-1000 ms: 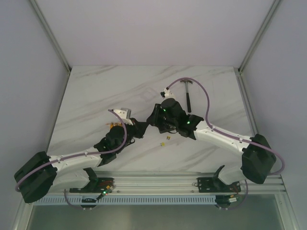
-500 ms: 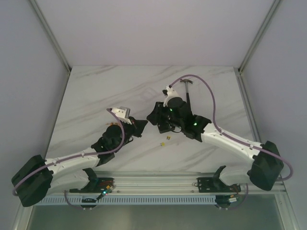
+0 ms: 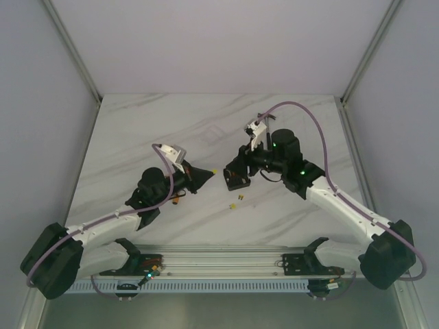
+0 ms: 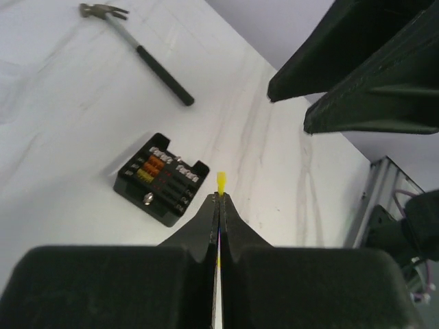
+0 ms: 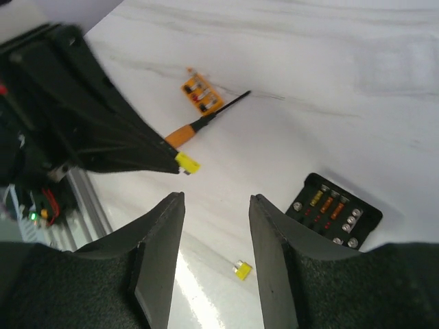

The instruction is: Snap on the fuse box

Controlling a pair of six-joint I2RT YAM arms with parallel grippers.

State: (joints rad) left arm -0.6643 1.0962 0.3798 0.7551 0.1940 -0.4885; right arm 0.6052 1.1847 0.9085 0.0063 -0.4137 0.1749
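Observation:
The fuse box (image 4: 161, 178) is a small black square with orange and yellow fuses in its slots; it lies flat on the white table with no lid on it. My left gripper (image 4: 219, 197) is shut on a small yellow fuse (image 4: 221, 181), held above the table to the left of the box. From the right wrist I see that fuse (image 5: 186, 163) at the left fingertips. My right gripper (image 5: 216, 199) is open and empty, hanging above the table with the fuse box (image 5: 334, 209) at its right. From above, both grippers face each other over the fuse box (image 3: 238, 182).
A hammer (image 4: 137, 44) lies beyond the box. An orange-handled screwdriver (image 5: 199, 123) and a small flat orange block (image 5: 197, 92) lie to the left. Loose yellow fuses (image 3: 239, 199) lie near the box, one (image 5: 241, 269) below my right gripper.
My left gripper closed on the yellow fuse and stayed about where it was. My right gripper opened wider and drew back to the right, its arm swinging outward.

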